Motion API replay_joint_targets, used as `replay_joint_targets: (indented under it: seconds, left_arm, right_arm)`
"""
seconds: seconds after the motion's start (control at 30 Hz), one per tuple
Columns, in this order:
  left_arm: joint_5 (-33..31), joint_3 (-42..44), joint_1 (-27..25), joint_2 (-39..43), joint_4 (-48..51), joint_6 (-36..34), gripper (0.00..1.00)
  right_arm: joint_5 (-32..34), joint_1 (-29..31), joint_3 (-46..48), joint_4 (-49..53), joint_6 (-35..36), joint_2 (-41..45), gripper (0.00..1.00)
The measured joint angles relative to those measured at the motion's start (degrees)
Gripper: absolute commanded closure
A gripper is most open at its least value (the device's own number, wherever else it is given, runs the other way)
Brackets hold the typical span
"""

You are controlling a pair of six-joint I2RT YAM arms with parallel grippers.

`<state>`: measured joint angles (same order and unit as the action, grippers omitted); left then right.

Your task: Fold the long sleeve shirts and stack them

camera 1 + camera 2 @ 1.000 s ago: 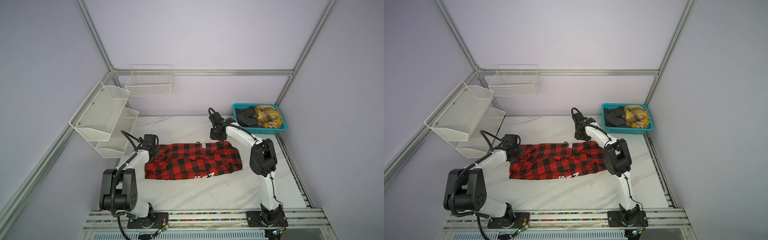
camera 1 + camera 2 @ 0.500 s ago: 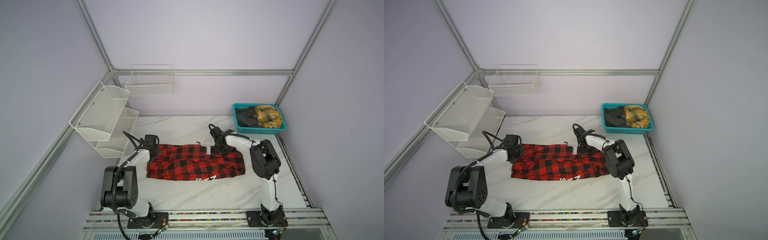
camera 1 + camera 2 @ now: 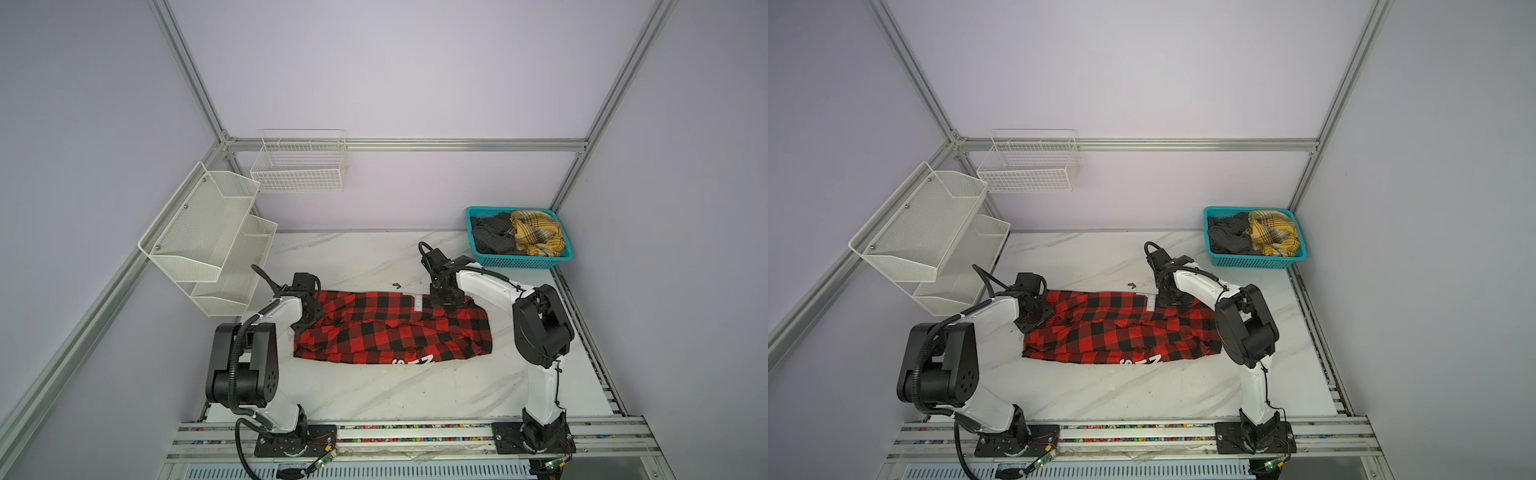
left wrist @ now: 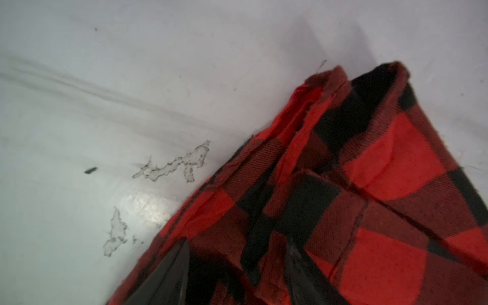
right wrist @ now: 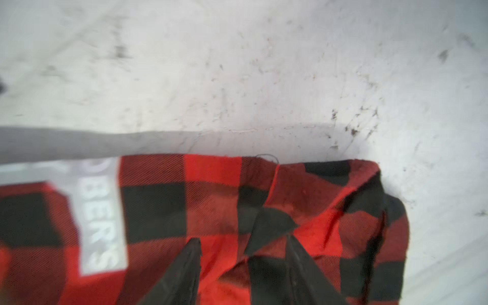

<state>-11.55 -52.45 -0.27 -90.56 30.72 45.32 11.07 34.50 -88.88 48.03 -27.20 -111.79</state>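
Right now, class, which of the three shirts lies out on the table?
The red-and-black check shirt: it alone lies on the table; the yellow plaid shirt and dark grey shirt sit bunched in the teal basket.

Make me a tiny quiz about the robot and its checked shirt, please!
1. True or false: the red-and-black shirt lies on the table.
2. What is in the teal basket? A) a yellow plaid shirt and a dark grey shirt B) toys C) nothing
3. Which hand is nearest the shirt's white label?
Key: 1 true; 2 A; 3 the right hand.
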Motion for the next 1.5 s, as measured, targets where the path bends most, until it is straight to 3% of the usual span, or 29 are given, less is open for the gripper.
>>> replay_joint_targets:
  seconds: [0.13,0.3,0.5,0.7,0.77,0.9,1.03,1.13,1.23,1.33,1.4,1.5]
  left_arm:
    - [-0.9,-4.2,-2.5,3.8,2.1,-1.4,0.45]
    - [0.1,-10.4,-7.0,4.5,1.5,-3.4,0.5]
    - [4.6,-10.7,-7.4,-2.7,0.0,-5.2,0.69]
    - [8.0,-10.7,-6.5,-12.0,-0.1,-5.5,0.74]
    - [8.5,-10.3,-6.3,-11.5,-0.7,-5.5,0.74]
    - [9.8,-5.9,-6.3,-8.7,-2.9,-5.4,0.72]
    - [13.5,0.2,-8.8,-2.2,-2.0,-5.6,0.57]
    - [19.0,1.4,-14.1,2.2,-0.3,-5.8,0.44]
    - [20.9,1.2,-17.2,7.1,1.5,-6.1,0.41]
    - [19.5,-1.3,-14.8,9.4,4.8,-6.5,0.51]
    - [19.8,-5.3,-11.2,6.0,5.9,-6.8,0.59]
    - [21.3,-10.3,-7.7,-1.4,5.4,-7.1,0.65]
  right_arm:
    - [-0.5,6.0,2.6,1.8,-0.5,7.6,0.7]
    - [-5.1,13.2,14.1,2.1,-3.7,13.0,0.72]
    - [-9.3,12.9,21.4,1.4,-6.4,10.9,0.73]
    - [-11.1,6.5,19.8,-3.2,-6.0,5.4,0.72]
    - [-11.5,2.2,15.5,-3.3,-5.2,2.2,0.71]
    - [-10.3,-4.1,-5.0,-3.6,-3.5,-11.3,0.64]
    - [-8.2,-5.6,-30.3,-2.5,-0.7,-25.7,0.54]
    - [-7.3,-5.1,-37.1,-1.2,0.8,-27.3,0.54]
    - [-7.8,-3.7,-28.0,-2.1,1.2,-19.0,0.58]
    - [-10.4,-0.2,-14.6,-4.4,0.7,-8.5,0.65]
    - [-12.5,4.2,-8.6,-5.8,0.0,-4.1,0.65]
    - [-15.5,9.4,-6.3,-8.1,-1.1,-4.3,0.67]
